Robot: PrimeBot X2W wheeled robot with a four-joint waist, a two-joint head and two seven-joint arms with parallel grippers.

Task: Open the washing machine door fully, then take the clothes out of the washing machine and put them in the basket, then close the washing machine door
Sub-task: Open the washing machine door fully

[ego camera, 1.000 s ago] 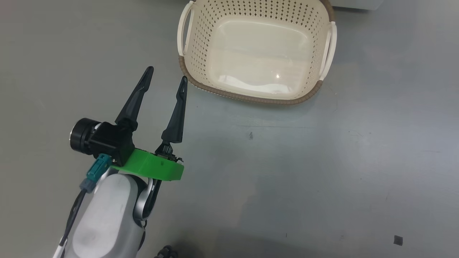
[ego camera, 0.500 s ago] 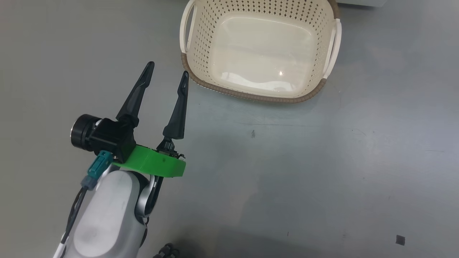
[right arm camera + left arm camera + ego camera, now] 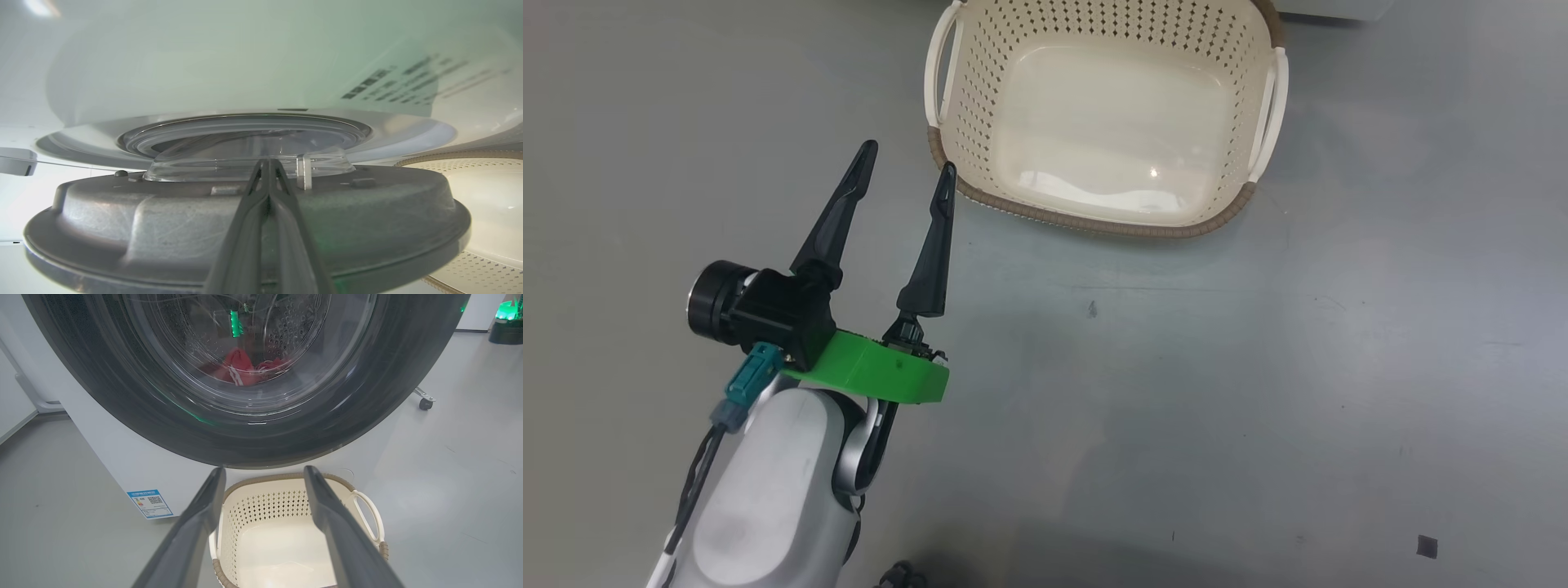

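Observation:
Seen through the left wrist camera, the washing machine door (image 3: 122, 396) shows its black rim and glass bowl, with the red clothes (image 3: 239, 369) behind the glass. Below it is the white washing machine (image 3: 135, 469). The cream basket (image 3: 1107, 224) stands on the floor with nothing in it, also visible as the basket (image 3: 286, 479) under the door. My left gripper (image 3: 908, 157) hangs open and empty just left of the basket. My right gripper (image 3: 267, 162) is shut, its fingers lying across the grey inner side of the door (image 3: 163, 220), which stands ajar from the machine front (image 3: 204, 73).
Grey floor lies all around. A blue sticker (image 3: 149, 503) marks the machine's lower left. A caster wheel (image 3: 425, 403) and a green-lit device (image 3: 506, 318) stand off to the right. A small dark scrap (image 3: 1426, 546) lies on the floor.
The head view has swayed slightly, so the basket shifts in the picture. My left gripper keeps the same open pose.

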